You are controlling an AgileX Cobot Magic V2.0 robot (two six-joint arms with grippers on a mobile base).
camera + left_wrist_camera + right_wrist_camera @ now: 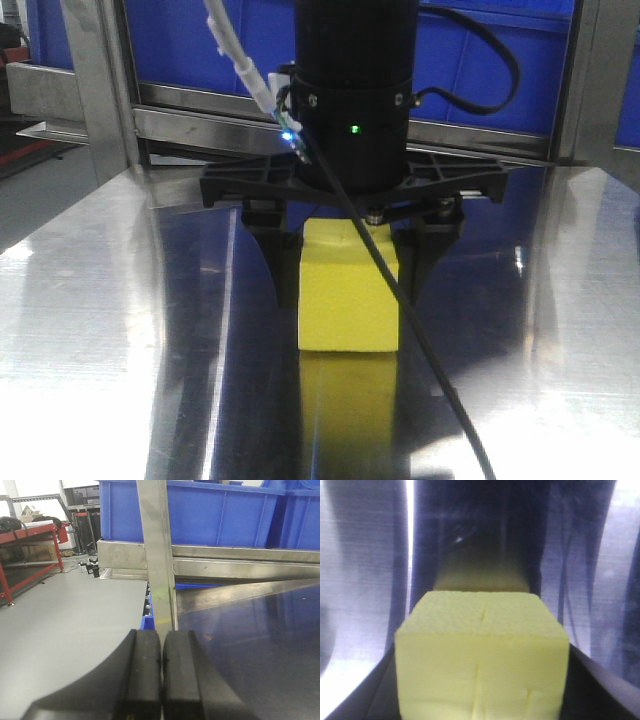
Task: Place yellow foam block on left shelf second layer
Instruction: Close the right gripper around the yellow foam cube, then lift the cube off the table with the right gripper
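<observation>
We are seeing the right claw pointing straight down over the shiny steel shelf. Its two black fingers are pressing against opposite sides of the yellow foam block, so it is gripping the block at about block width. The block is sitting upright with its bottom on the steel, and its yellow reflection is showing just below it. In the right wrist view the block is filling the gap between the fingers, with its grainy top facing the camera. A black cable is running down from the wrist across the block's right edge, and a green light is glowing on the arm. The left claw is holding nothing, its fingers meeting flat together. It is pointing at a steel upright post at the shelf edge, with blue bins sitting on the level above and grey floor showing to the left.
</observation>
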